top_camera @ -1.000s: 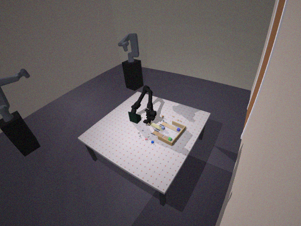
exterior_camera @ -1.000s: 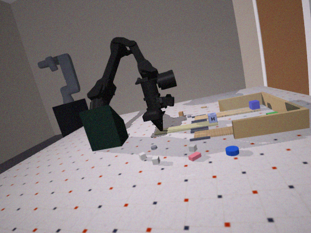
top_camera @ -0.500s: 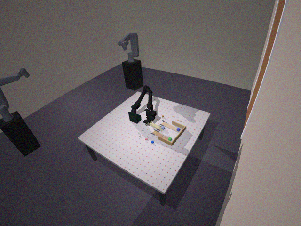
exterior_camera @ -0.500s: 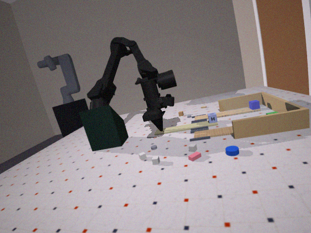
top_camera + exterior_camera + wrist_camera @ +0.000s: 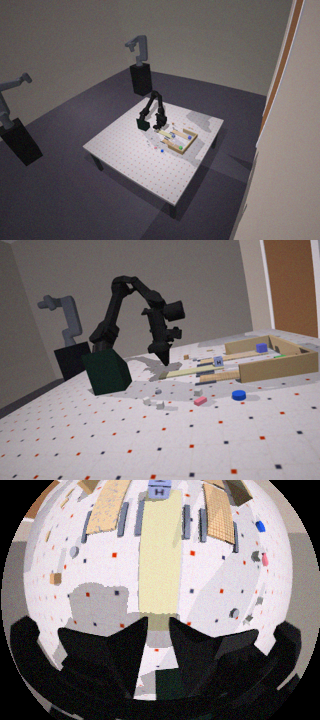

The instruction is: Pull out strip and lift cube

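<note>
The pale yellow strip (image 5: 164, 133) (image 5: 186, 372) (image 5: 161, 560) lies far out between its dark rails, beyond the frame's open side. The cube labelled H (image 5: 173, 135) (image 5: 218, 361) (image 5: 159, 489) sits on its far part. My gripper (image 5: 166, 365) (image 5: 158, 620) points down, partly open and empty, just above the strip's near end. A wooden strip (image 5: 232, 356) (image 5: 106, 510) on one side leads to a plain blue-purple cube (image 5: 189, 137) (image 5: 261, 347). Another wooden strip (image 5: 219, 376) (image 5: 219, 517) lies on the other side; a green cube (image 5: 180, 147) is in that lane.
The wooden frame (image 5: 175, 149) (image 5: 279, 367) stands around the lanes' far end. A dark green block (image 5: 142, 124) (image 5: 105, 374) is by the arm's base. A blue disc (image 5: 162, 150) (image 5: 238, 395), a pink block (image 5: 200, 401) and several small pieces lie on the table.
</note>
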`<control>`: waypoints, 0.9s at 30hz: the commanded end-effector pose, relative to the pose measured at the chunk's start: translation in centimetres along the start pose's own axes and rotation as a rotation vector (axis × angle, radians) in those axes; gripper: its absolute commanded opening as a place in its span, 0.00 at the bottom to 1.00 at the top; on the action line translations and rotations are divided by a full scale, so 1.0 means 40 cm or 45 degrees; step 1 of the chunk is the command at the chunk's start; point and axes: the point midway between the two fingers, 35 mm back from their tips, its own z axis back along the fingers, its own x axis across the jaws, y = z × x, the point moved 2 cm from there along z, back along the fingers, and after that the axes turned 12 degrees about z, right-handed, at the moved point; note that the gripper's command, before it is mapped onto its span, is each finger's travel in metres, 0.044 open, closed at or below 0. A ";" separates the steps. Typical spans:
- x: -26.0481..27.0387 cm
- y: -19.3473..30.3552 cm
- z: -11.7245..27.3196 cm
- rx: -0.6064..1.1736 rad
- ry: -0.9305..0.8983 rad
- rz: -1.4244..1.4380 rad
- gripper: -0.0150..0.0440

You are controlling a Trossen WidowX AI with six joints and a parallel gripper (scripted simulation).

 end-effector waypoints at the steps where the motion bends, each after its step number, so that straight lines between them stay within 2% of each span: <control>1: -0.005 -0.036 0.005 -0.003 0.006 0.000 0.61; 10: -0.016 -0.119 0.015 -0.005 0.006 0.002 1.00; 27: -0.039 -0.271 0.035 -0.009 0.007 0.005 1.00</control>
